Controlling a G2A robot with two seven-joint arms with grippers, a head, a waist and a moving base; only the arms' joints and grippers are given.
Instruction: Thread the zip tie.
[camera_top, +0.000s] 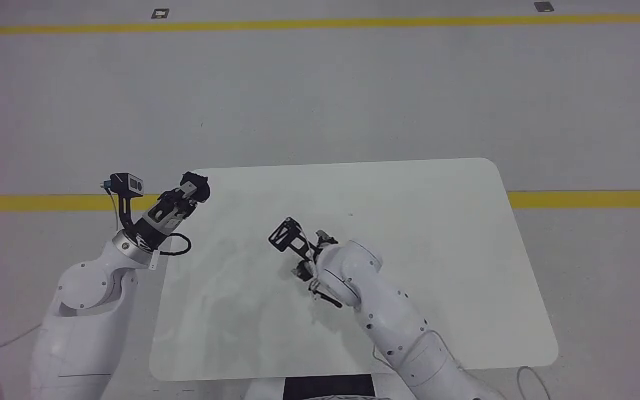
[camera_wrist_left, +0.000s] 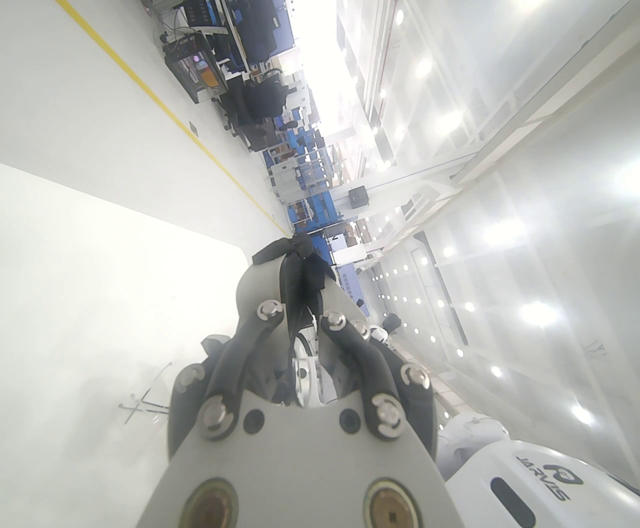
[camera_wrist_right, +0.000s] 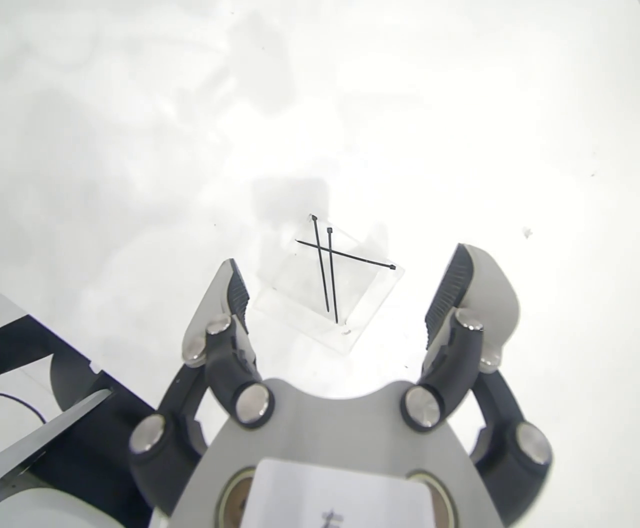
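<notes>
**A:** Start with the biggest thing.

**B:** The white table (camera_top: 430, 210). The top view takes in its whole outline, with an arm on each side.

**A:** And the arms?

**B:** The left gripper (camera_top: 196, 185) sits at the table's far corner on its own side, right at the edge. In its wrist view the fingertips (camera_wrist_left: 287, 252) are pressed together. The right gripper (camera_wrist_right: 348, 262) hangs over the table's middle with its jaws spread wide and nothing between them.

**A:** What does the right wrist view add?

**B:** A small clear plate (camera_wrist_right: 295, 295) lying flat on the table below those spread fingers. It's turned so that one corner points towards the gripper.

**A:** And the task's things?

**B:** Three black zip ties (camera_wrist_right: 320, 249) lie on that plate. Two are nearly side by side and the third crosses them.

**A:** Does the left wrist see them?

**B:** It catches faint crossed lines on the table, probably the same ties, but they're too small to be sure.
</notes>
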